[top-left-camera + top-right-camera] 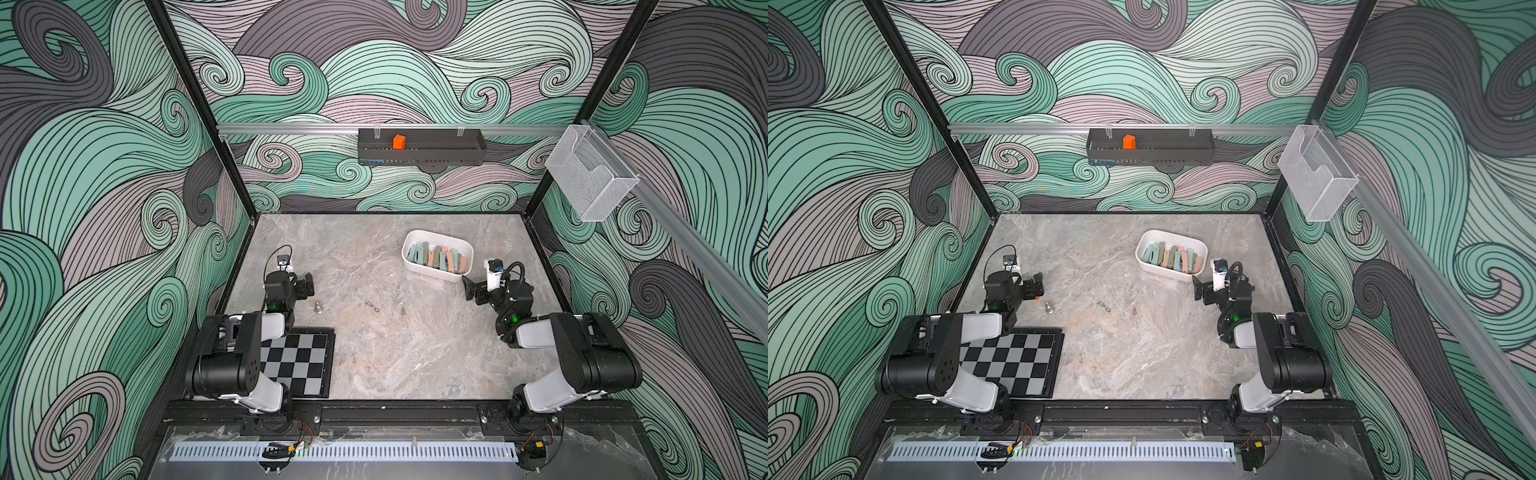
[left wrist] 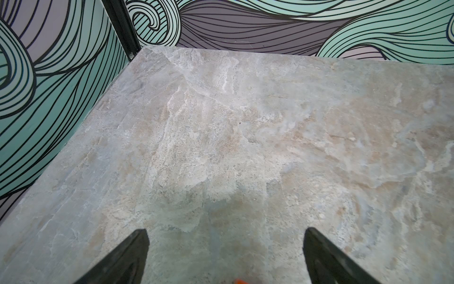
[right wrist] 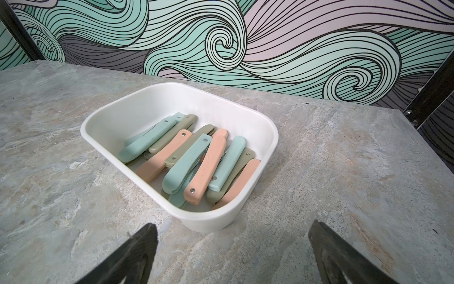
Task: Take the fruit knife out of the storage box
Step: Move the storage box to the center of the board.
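The fingers (image 3: 140, 253) of the right gripper (image 3: 233, 224) stand wide apart and hold nothing. The storage box (image 3: 137, 108) lies just in front of them on the table (image 3: 73, 196), near but not touching. The fingers (image 2: 127, 255) of the left gripper (image 2: 225, 230) are spread wide as well, with only bare table between them, well apart from the storage box.

The storage box is white, with rounded corners and low smooth walls. Inside it lie the fruit knives (image 3: 205, 167), all folded, in a loose heap. Their handles are pale teal, peach and olive green, and several cross one another. One peach handle lies on top, close to the wall of the box that faces the right gripper.

In a top view a chessboard (image 1: 303, 361) lies well apart from the storage box, by the left arm. A small grey piece (image 1: 318, 307) stands just beside the board, on its side toward the box. On the wall behind the storage box hangs a long black tray (image 1: 422, 153) with an orange block (image 1: 399, 142) in it. A clear mesh basket (image 1: 590, 178) hangs on the side wall nearest the box. A small orange spot (image 2: 239, 281) shows at the edge of the left wrist view; what it is, I cannot tell.
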Controlling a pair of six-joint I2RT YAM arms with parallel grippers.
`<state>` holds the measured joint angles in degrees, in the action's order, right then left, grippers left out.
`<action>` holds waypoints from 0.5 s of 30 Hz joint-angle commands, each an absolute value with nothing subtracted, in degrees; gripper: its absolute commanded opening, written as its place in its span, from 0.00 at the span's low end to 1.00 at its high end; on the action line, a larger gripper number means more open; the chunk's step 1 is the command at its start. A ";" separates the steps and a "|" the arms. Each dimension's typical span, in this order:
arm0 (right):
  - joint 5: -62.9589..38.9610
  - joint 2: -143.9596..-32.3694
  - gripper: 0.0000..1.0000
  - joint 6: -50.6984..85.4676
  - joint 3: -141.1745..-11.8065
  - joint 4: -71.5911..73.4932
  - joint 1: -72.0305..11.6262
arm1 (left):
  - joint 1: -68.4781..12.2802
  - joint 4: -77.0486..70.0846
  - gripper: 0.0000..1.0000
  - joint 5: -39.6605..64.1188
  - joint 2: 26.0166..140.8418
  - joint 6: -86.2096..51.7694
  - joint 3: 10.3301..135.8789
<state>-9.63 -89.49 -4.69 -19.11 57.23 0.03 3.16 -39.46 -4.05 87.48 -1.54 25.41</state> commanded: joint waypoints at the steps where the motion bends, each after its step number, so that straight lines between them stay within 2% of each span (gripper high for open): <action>1: -10.72 -89.56 0.98 -4.04 -19.60 58.10 0.47 | 3.16 -46.11 0.99 -4.14 89.62 -0.96 24.68; 3: -10.76 -89.41 0.98 -4.00 -19.68 58.03 0.47 | 3.15 -49.80 0.99 -3.78 90.79 -0.35 23.89; 15: -10.84 -89.55 0.98 -4.09 -19.43 58.68 0.49 | 3.02 -49.34 0.99 -2.03 90.33 0.51 23.86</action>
